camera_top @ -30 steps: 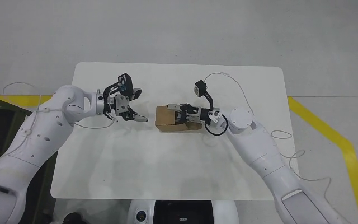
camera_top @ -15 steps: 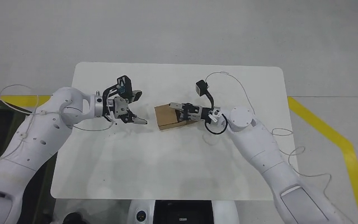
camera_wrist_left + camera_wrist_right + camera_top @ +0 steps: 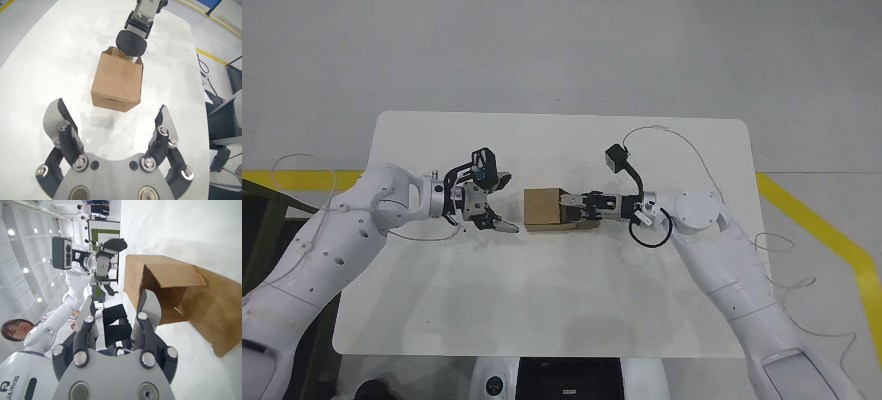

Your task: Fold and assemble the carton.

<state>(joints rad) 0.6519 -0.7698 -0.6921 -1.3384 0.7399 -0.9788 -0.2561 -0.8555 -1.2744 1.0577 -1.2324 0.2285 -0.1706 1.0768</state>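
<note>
The carton (image 3: 543,209) lies at the desk's (image 3: 542,310) centre. The left pincer (image 3: 506,205), spread apart, hovers just left of it. The right pincer (image 3: 569,204), also apart, has one finger inside its open right end.

One brown carton (image 3: 542,208) lies at the centre of the top view, on one white table (image 3: 562,320). Two white arms (image 3: 372,200) enter, one from each side of the frame, and each ends in one claw: the left claw (image 3: 502,205) and the right claw (image 3: 570,205). Each claw has two fingers (image 3: 54,111), four in all. Two black wrist cameras (image 3: 485,163) show, one per arm. Two yellow floor stripes (image 3: 812,215) show, one at each side edge.
</note>
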